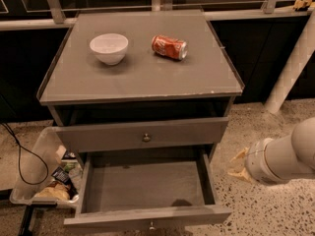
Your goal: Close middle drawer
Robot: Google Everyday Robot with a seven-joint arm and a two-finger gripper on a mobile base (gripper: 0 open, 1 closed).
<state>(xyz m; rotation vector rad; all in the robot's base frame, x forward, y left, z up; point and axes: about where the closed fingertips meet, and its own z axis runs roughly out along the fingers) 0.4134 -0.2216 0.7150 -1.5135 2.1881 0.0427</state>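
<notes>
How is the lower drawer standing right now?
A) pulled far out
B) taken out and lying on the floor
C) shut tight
A: the drawer shows its whole grey inside, its front far forward of the cabinet; the gripper is off to its right, apart from it.
</notes>
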